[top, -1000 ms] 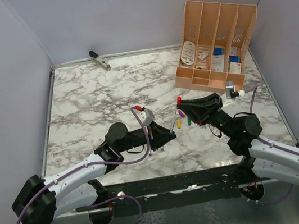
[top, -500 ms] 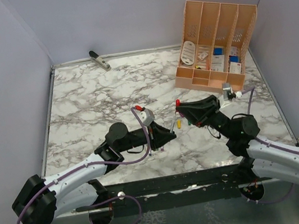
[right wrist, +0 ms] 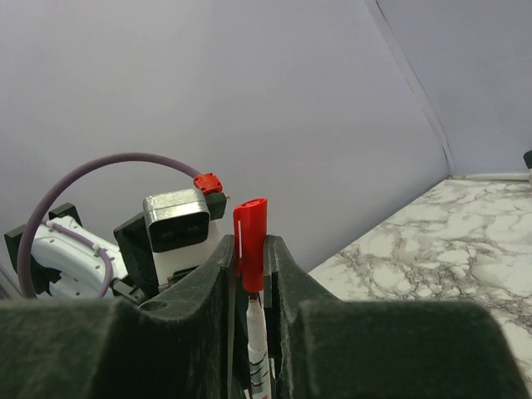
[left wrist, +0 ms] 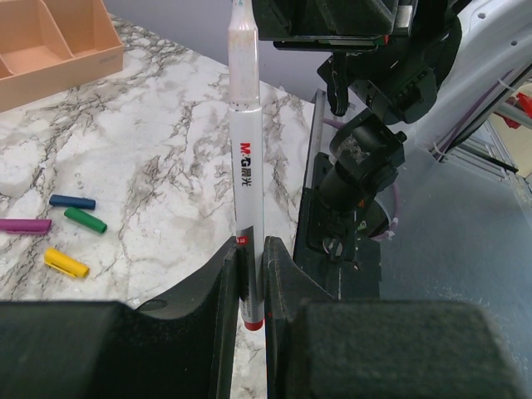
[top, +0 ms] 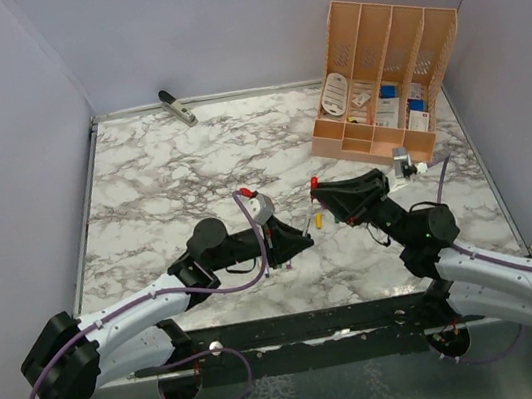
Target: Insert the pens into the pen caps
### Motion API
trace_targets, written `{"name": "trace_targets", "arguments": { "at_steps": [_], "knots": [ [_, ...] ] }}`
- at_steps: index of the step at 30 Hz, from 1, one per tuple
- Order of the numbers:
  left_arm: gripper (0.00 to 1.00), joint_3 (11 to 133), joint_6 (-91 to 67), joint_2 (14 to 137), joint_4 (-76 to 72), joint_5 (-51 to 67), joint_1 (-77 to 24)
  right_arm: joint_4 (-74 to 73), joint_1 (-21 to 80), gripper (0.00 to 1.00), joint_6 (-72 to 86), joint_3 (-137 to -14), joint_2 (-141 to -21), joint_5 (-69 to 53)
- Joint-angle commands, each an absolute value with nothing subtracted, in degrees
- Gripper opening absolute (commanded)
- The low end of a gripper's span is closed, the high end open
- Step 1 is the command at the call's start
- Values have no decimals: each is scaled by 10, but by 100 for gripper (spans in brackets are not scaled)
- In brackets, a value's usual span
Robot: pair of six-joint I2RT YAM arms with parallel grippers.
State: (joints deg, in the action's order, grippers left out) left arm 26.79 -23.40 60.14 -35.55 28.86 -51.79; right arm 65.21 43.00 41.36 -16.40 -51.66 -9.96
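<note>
Left claw pinches pen by its tail, centre frame; right claw pinches red cap at the tip (seating unclear). Risk: an off-axis push pivots pen, cap slips.

— What colours are on the slim white plastic pen?
— You'll find a red band at its lower end, red and dark lettering on the barrel, and pale pink above.
— And the caps?
— Your stubby red plastic cap carries a thin white line. You also have a blue plastic cap, green plastic cap, purple plastic cap and yellow plastic cap.
— The surroundings?
— Your flat marble-patterned tabletop is white, veined grey; the slotted plastic organiser is peach.
</note>
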Motion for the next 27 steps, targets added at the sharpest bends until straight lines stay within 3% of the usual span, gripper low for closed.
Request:
{"name": "trace_targets", "arguments": {
  "at_steps": [1, 27],
  "knots": [
    [0, 275, -225, 587, -379, 276, -520, 670, 428, 1, 418, -159, -513, -112],
    [0, 291, -258, 616, -435, 266, -520, 763, 429, 1, 437, -123, -611, -171]
  ]
}}
